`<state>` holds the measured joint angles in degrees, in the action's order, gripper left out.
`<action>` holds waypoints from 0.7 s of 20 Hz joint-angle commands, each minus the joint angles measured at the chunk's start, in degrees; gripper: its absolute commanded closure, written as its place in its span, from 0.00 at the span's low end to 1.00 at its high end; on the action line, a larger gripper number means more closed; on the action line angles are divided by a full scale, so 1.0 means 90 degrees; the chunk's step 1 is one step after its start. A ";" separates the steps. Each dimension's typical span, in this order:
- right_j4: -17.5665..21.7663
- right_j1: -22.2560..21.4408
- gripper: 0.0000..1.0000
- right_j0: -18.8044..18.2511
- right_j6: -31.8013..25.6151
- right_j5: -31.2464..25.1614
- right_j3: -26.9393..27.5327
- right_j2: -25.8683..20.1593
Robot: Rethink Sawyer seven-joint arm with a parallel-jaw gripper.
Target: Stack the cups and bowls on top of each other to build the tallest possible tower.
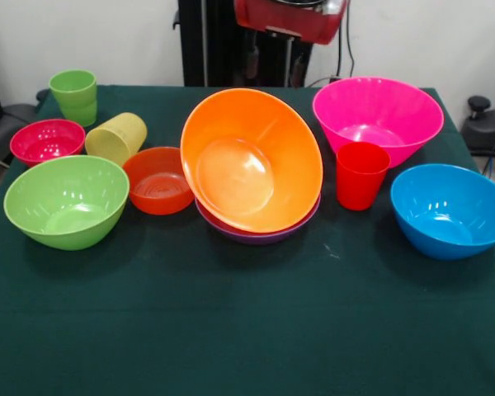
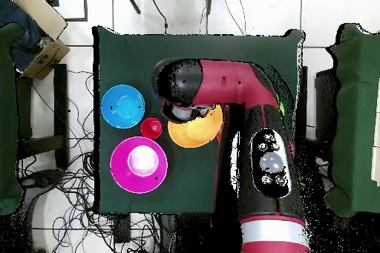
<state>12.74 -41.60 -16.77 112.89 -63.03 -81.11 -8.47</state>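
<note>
orange bowl point(image 1: 252, 161) lies tilted in purple bowl point(image 1: 260, 233), just below pincer point(image 1: 274, 62); can't tell if pincer's spread. glossy, light, stiff plastic, prob slippery: take it by the raised rim.

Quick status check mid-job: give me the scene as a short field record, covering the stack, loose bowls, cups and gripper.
stack: orange bowl tilted, resting in the purple bowl
loose big bowls: pink bowl, blue bowl, lime bowl, all upright
small bowls: red-orange bowl, magenta bowl
cups: green cup upright, red cup upright, yellow cup on its side
arm: over the stack in the overhead view
gripper: state cannot be told
</note>
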 commanded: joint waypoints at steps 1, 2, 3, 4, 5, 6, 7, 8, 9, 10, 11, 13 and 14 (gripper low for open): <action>0.0152 0.0126 0.00 -0.0640 -0.0765 0.1157 -0.1048 -0.0369; 0.0242 0.0152 0.00 -0.0755 -0.1057 0.1172 -0.1098 -0.0464; 0.0332 0.0177 0.00 -0.0870 -0.1349 0.1186 -0.1149 -0.0560; 0.0420 0.0191 0.00 -0.0938 -0.1535 0.1141 -0.1162 -0.0609; 0.0517 0.0205 0.00 -0.0995 -0.1703 0.1076 -0.1158 -0.0648; 0.0594 0.0205 0.00 -0.1053 -0.1801 0.1057 -0.1175 -0.0675; 0.0650 0.0189 0.00 -0.1100 -0.1856 0.1053 -0.1218 -0.0691; 0.0691 0.0186 0.00 -0.1161 -0.1882 0.1075 -0.1268 -0.0710; 0.0718 0.0157 0.00 -0.1213 -0.1886 0.1117 -0.1344 -0.0733; 0.0758 0.0125 0.00 -0.1261 -0.1889 0.1173 -0.1419 -0.0755; 0.0798 0.0092 0.00 -0.1308 -0.1891 0.1229 -0.1495 -0.0776; 0.0880 0.0036 0.00 -0.1385 -0.1946 0.1217 -0.1564 -0.0851; 0.0955 0.0012 0.00 -0.1405 -0.1997 0.1163 -0.1557 -0.0881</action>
<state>15.90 -42.35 -29.16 112.86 -55.10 -88.62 -9.11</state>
